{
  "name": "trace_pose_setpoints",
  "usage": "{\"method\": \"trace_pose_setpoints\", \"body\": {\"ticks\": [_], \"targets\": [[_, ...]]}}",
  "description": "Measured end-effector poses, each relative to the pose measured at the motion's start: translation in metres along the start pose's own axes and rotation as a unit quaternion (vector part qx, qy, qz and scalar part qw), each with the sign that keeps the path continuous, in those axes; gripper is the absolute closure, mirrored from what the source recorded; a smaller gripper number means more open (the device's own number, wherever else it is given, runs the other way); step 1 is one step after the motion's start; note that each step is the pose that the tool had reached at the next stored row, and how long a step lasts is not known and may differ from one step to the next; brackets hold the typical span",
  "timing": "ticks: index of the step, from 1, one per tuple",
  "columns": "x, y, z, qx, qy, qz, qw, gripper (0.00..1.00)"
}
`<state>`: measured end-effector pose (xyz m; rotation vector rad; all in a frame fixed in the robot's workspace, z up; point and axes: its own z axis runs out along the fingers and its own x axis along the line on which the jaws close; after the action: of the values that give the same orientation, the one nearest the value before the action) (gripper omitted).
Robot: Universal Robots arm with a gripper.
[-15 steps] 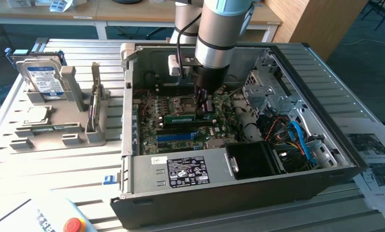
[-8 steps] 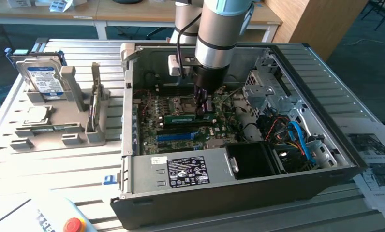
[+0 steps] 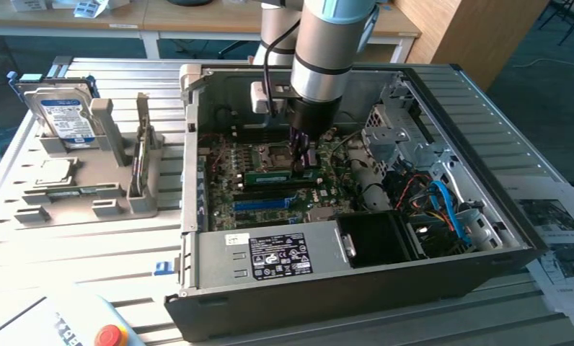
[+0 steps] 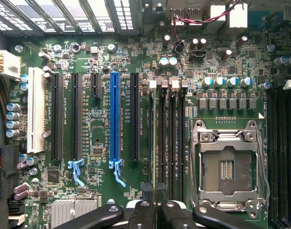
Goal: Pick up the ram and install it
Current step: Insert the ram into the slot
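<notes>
Fingers (image 4: pixel 162 191) are nearly closed, clamped on the ram (image 4: pixel 155 143). In the wrist view I see it edge-on, a thin line running straight out from between the tips.

The arm is down inside the open computer case (image 3: pixel 364 281), over the motherboard (image 4: pixel 92 62). In the exterior view the ram (image 3: pixel 270 175) is the green strip under the fingers (image 3: pixel 300 155), sticking out toward that view's left.

The relation that matters: the ram's long axis runs parallel to the memory slots (image 4: pixel 170 143). It sits over the slot at the edge of the bank, on the side toward the blue slot (image 4: pixel 114 114) and away from the empty processor socket (image 4: pixel 229 169).

I can't tell whether the bottom edge is already in the slot or just above it. I judge the sideways line-up as close but unconfirmed.

What looks like the second stick (image 3: pixel 139 162) stands in the grey holder (image 3: pixel 76 194) on the table (image 3: pixel 94 245), well apart from the fingers.
</notes>
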<state>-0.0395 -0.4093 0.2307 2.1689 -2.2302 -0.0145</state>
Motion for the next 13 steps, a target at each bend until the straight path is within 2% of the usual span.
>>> {"method": "trace_pose_setpoints", "body": {"ticks": [13], "targets": [[-0.0003, 0.0003, 0.0003, 0.0, 0.0, 0.0, 1.0, 0.88]]}}
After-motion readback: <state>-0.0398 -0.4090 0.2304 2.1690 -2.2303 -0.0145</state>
